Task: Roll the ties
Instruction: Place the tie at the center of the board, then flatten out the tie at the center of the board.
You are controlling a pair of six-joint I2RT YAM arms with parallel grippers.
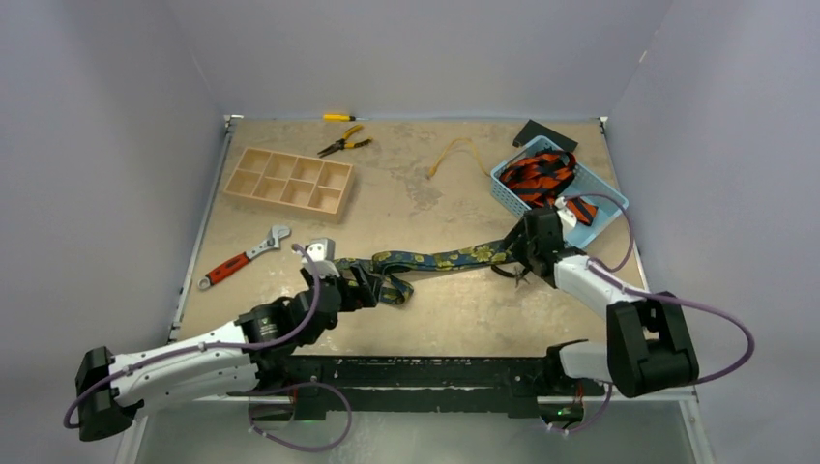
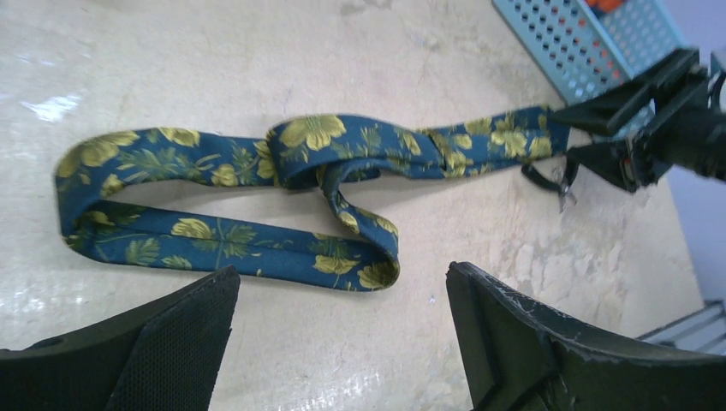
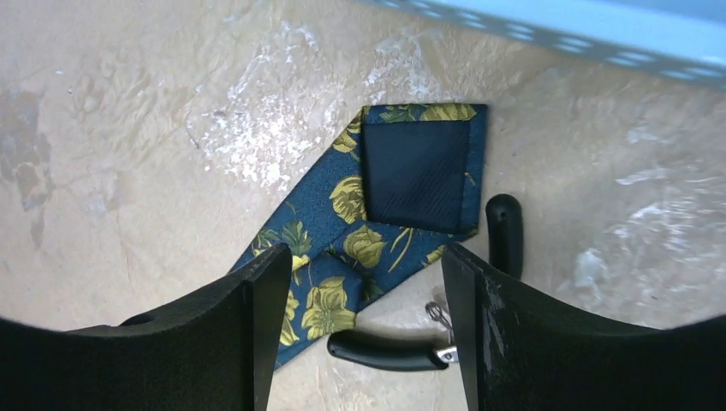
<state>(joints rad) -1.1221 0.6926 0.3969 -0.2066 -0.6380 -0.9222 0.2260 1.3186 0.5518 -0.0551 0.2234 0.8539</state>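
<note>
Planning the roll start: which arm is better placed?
Right, probably: the right pincer is open over the folded wide end of the navy tie; the left pincer, also open, faces its tangled loops.

Mottled beige surface [image 1: 435, 208], seen from above. Upper left: compartmented wooden tray [image 1: 290, 181]. Top centre: pliers [image 1: 343, 143] with yellow grips; just behind them, a small yellow-handled tool [image 1: 338, 117]. Upper centre-right: yellow cord [image 1: 454, 155], loosely curved. Upper right: blue perforated basket [image 1: 505, 190], with a black object [image 1: 543, 133] at its far corner. Left of centre: red-handled wrench [image 1: 244, 258], lying diagonally. Centre: navy tie [image 1: 440, 259] with gold flowers, laid left to right, its left part looped back and twisted. A black-handled tool [image 3: 385, 351] lies just beside its right end.
</note>
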